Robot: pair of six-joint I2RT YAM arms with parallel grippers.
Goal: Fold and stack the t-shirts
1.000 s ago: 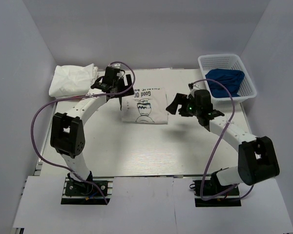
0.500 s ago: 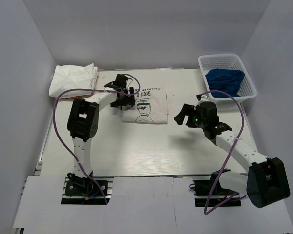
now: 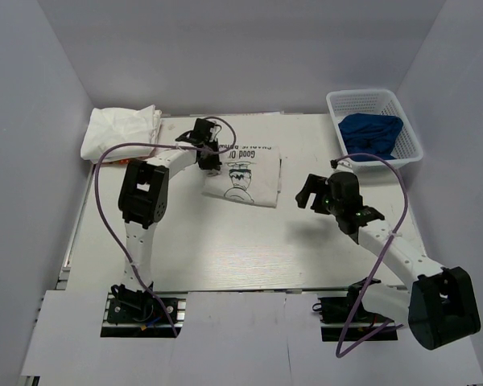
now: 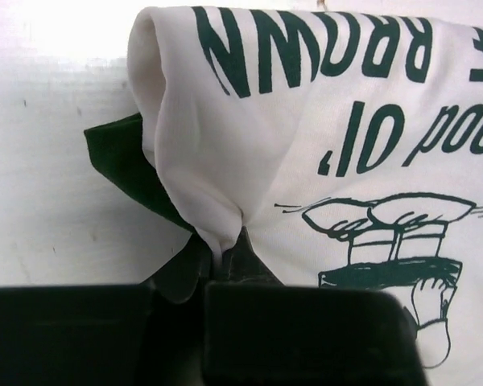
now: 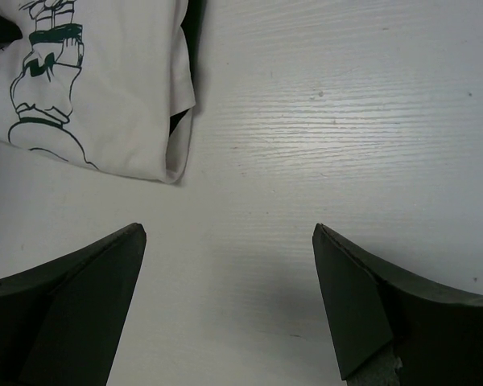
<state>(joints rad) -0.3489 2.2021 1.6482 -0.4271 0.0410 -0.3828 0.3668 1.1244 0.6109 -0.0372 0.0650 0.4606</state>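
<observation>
Folded white cloth t-shirt w/ green printed graphic (image 3: 243,173) lies mid-tabletop (image 3: 225,241), toward far edge. The left gripper (image 4: 225,245) is clamped on its left edge. The right gripper (image 5: 229,241) is wide open, empty. Rumpled white cloth bundle (image 3: 121,129) sits at far-left corner. Fold looks done; stacking is left.

Table (image 3: 241,249) lies open nearside of the t-shirt (image 3: 248,183), a basket (image 3: 362,92) crowding the far-right corner.

White table (image 3: 241,241), folded printed shirt (image 3: 245,178) lying toward the back middle. White bundle (image 3: 121,130) at far left corner, basket (image 3: 362,94) at far right.
</observation>
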